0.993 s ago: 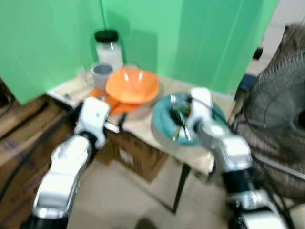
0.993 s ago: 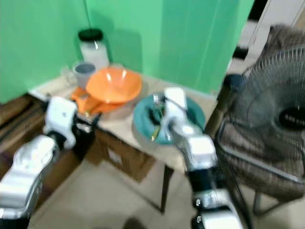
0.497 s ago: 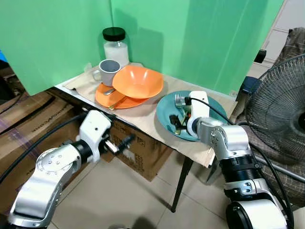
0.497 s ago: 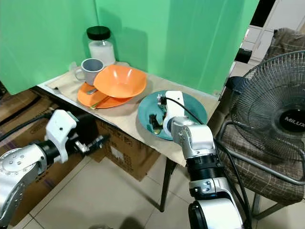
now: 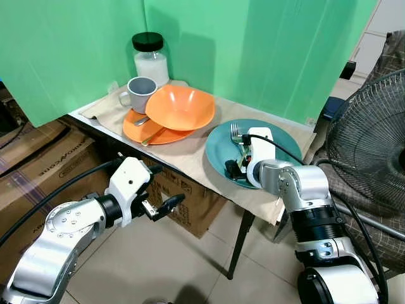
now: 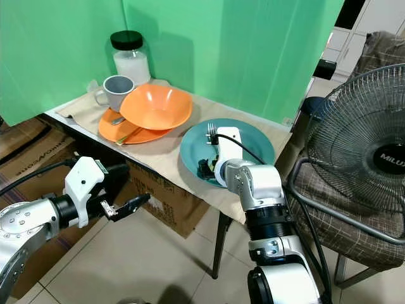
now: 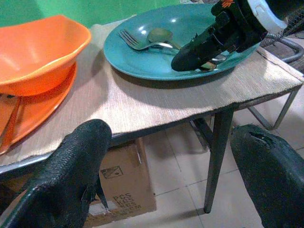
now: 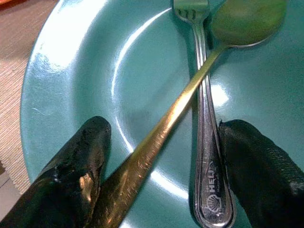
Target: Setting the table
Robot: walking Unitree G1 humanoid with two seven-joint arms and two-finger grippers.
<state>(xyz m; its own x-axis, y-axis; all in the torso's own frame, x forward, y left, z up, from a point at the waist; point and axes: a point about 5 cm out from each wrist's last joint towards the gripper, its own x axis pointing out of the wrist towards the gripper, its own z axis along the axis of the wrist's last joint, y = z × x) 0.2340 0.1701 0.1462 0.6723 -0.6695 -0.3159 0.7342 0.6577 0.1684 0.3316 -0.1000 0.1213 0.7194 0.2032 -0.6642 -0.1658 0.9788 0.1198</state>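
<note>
From the head, the teal plate [image 5: 281, 136] sits on the table [image 5: 190, 152] beside the orange bowl [image 5: 180, 107]. The right gripper [image 5: 239, 166] rests on that plate.

The left gripper [image 7: 171, 175] hangs below the table edge, fingers wide apart.

The right gripper's fingers [image 8: 76, 166] are spread around the fork [image 8: 204, 118] and gold spoon [image 8: 199, 71] crossing on the plate.

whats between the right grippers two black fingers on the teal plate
In the right wrist view, a gold-handled spoon and a silver fork, crossed, lie between the right gripper fingers on the teal plate.
</note>
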